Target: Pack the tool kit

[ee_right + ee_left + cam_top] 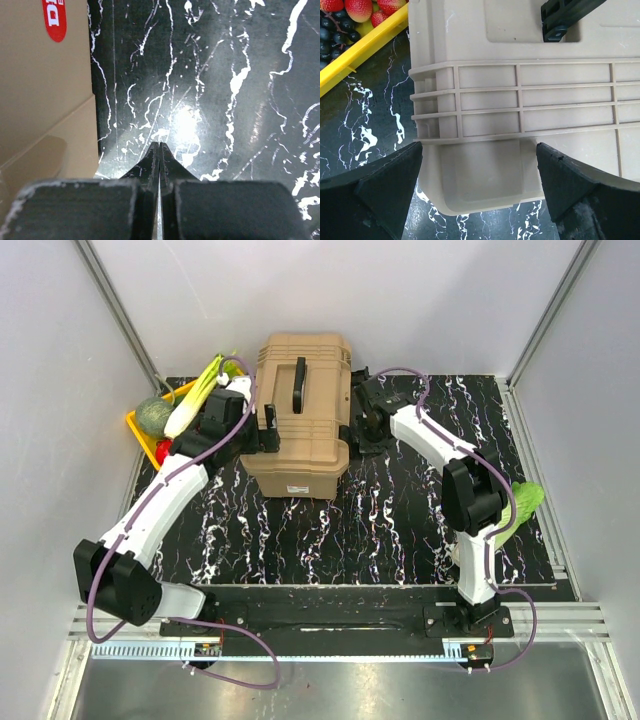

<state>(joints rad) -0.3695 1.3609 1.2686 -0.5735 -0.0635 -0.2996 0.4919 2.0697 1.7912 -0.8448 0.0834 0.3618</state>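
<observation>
Closed toolbox (300,415) at far centre of the table (400,530). The left gripper (480,165), jaws spread wide and empty, faces the box's ribbed lid top. The right gripper (159,150), jaws pressed together on nothing, sits low just right of the box. Risk: a left-arm push could slide the box into the right gripper, and a stray swing could strike the yellow tray (365,47).
</observation>
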